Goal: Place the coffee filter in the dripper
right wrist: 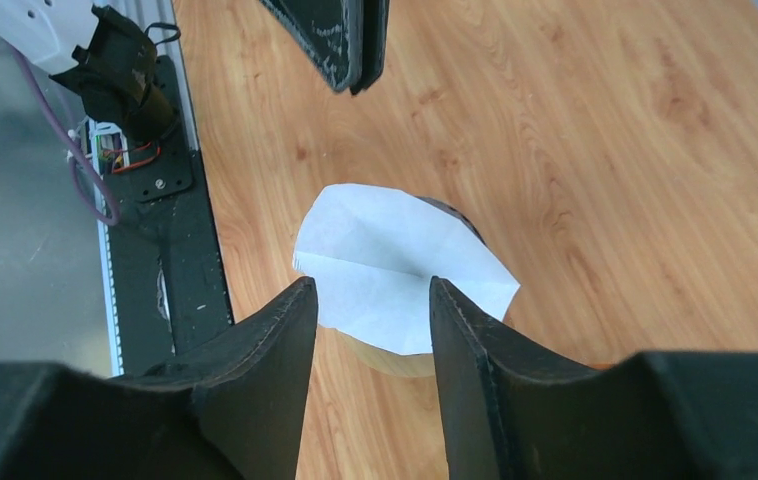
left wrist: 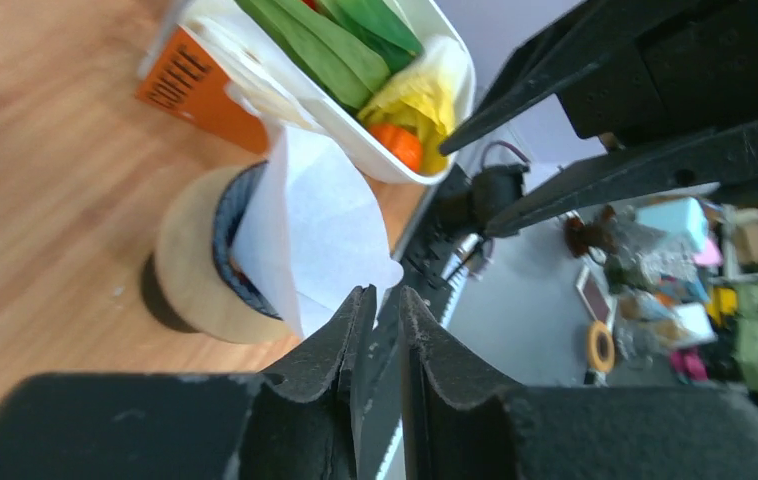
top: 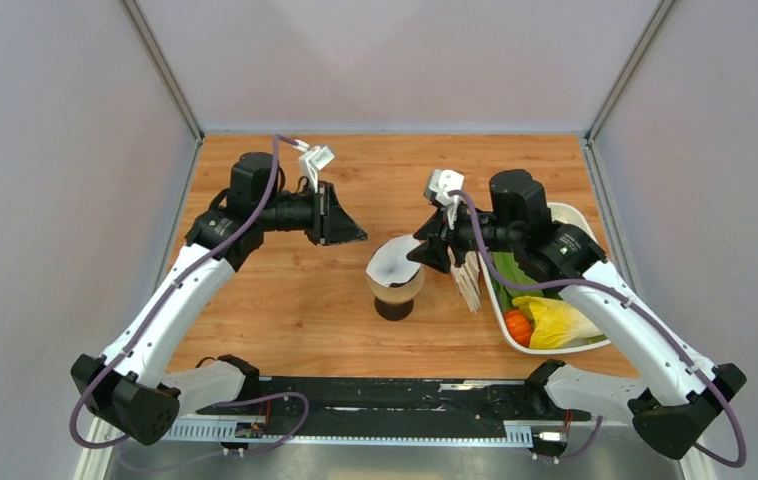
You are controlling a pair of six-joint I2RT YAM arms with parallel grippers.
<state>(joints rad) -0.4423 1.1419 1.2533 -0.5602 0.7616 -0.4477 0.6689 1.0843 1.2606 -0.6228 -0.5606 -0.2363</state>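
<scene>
The wooden desk (top: 285, 300) carries a white plastic tub of vegetables (top: 555, 348) at its right. The right gripper (right wrist: 372, 290) stands half open above the cone, gripping nothing. The left gripper (left wrist: 385, 292), narrowly parted and empty, hangs just beside it. On a tan round ring (left wrist: 185, 270) sits the dark navy-blue cone-shaped dripper (left wrist: 225, 215). The thin white paper coffee filter (right wrist: 395, 260) lies in the dripper's mouth, sticking out.

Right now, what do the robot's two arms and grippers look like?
The left arm and right arm share white links, black joint housings and a purple cable along each. A white bracket tops each wrist. The left gripper and right gripper have matte black, wedge-shaped fingers.
</scene>
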